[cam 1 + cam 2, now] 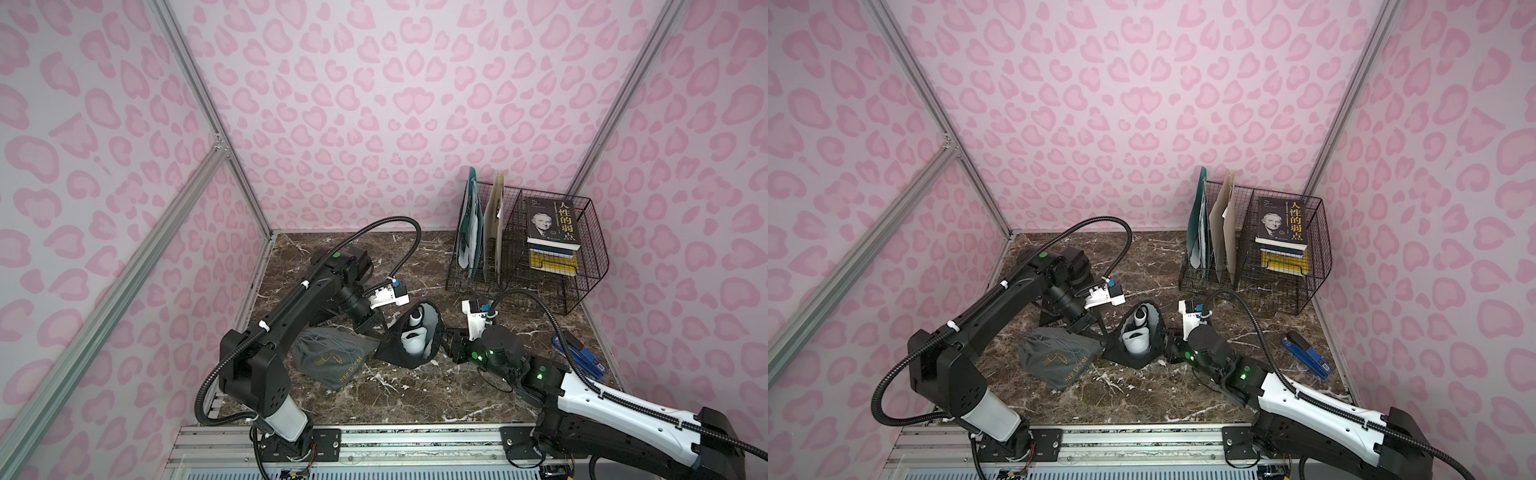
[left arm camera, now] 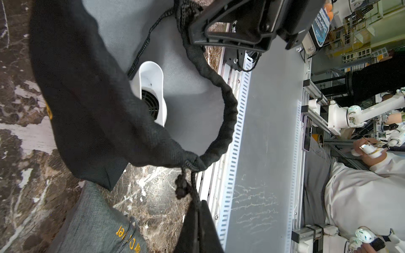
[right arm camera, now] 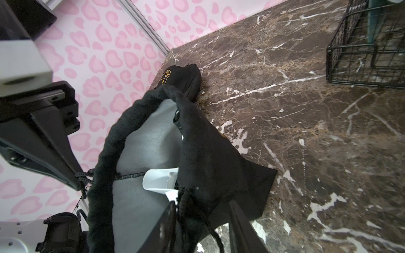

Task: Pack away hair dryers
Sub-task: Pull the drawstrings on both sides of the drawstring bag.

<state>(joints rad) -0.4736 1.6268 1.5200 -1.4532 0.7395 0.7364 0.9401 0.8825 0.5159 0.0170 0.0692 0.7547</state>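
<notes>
Even soft light, bowed wide-angle edges

Pouch [image 3: 208,157]: black, mouth open
Hair dryer [image 3: 158,183]: white, inside pouch
Right pincer [image 3: 202,204]: jaws apart astride pouch rim
Bench [image 3: 306,109]: marble

Glossy white plastic dryer [image 2: 153,76]; matt black woven-cloth pouch [image 2: 87,98] with smooth grey lining; polished, marble-look table [image 3: 306,109]; black metal wire basket [image 1: 590,245].

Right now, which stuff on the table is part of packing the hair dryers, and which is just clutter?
Job:
- white hair dryer, sitting in the open black pouch
- grey Hair Dryer pouch
- second black pouch

Lying about:
- wire rack with books and folders
- blue stapler
</notes>
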